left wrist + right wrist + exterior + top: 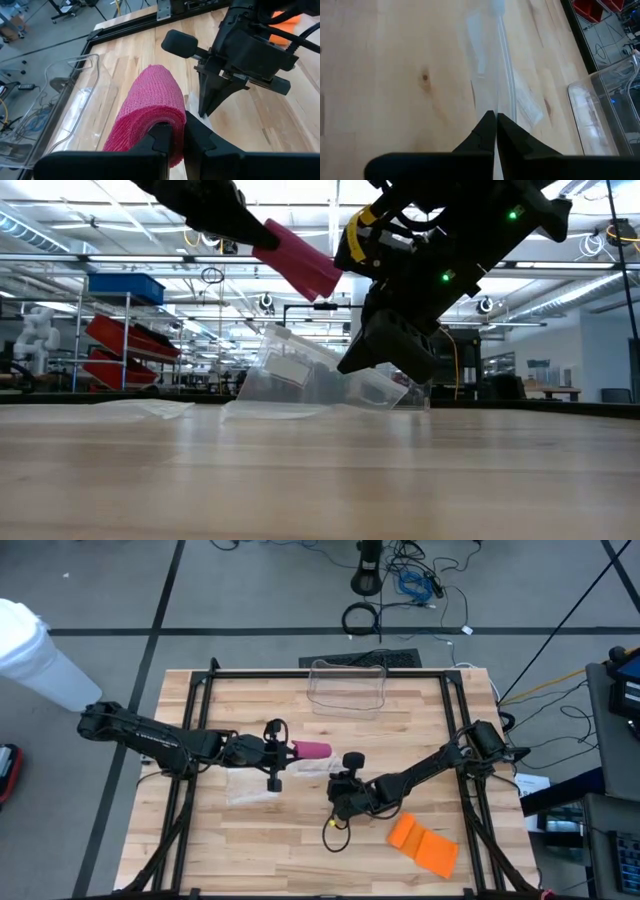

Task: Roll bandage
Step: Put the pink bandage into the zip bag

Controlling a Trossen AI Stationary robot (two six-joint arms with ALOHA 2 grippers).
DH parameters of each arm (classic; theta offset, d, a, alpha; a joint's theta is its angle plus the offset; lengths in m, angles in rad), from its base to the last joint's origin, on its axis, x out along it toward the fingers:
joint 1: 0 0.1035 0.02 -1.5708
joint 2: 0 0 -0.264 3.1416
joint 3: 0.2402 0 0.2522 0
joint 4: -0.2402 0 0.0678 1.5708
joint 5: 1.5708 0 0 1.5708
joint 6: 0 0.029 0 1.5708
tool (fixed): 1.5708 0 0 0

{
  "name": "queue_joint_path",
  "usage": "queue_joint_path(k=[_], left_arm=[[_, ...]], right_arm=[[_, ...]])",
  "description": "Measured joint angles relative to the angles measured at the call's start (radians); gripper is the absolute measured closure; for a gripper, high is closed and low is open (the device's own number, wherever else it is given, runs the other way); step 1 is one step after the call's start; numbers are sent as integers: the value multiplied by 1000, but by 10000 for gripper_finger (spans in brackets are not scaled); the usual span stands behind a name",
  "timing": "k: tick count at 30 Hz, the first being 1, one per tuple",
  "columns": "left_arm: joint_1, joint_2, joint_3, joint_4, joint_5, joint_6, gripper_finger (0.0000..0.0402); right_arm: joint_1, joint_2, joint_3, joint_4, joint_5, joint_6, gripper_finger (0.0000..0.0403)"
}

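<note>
Two arms meet near the middle of our wooden counter. Nearest the front edge we see an orange folded piece lying flat toward the right side. Just beyond it, our right end effector points down at the counter with its fingers pressed together, their tips over a clear plastic bag that lies flat on the wood; whether they pinch the film we cannot tell. Beside it to the left, our left end effector is nearly closed on one end of the pink bandage roll. We hold the roll clear of the counter, tilted, with its free end toward the right arm's wrist. In the left wrist view the fingers bite into the roll's rim. Farther back, near the far edge, a clear plastic bin stands by itself.
</note>
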State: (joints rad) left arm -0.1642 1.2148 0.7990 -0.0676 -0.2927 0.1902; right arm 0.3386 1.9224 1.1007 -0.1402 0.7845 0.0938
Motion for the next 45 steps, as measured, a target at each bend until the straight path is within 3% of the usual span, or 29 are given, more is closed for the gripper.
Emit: queue_joint_path(k=[8, 14, 20, 25, 37, 45], left_arm=[[8, 0, -1, -31, 1, 1, 375], [6, 0, -1, -23, 53, -1, 375], [5, 6, -1, -19, 62, -1, 375], [3, 21, -1, -4, 136, -2, 375], [0, 91, -1, 65, 137, 52, 375], [-2, 92, 0, 195, 341, -56, 375]], right_arm=[[4, 0, 0, 0, -9, -11, 403], [52, 0, 0, -15, 157, -116, 403], [69, 0, 0, -14, 196, -136, 403], [75, 1, 0, -26, 324, -174, 403], [76, 1, 0, -19, 268, -182, 403], [74, 1, 0, -20, 268, -163, 403]])
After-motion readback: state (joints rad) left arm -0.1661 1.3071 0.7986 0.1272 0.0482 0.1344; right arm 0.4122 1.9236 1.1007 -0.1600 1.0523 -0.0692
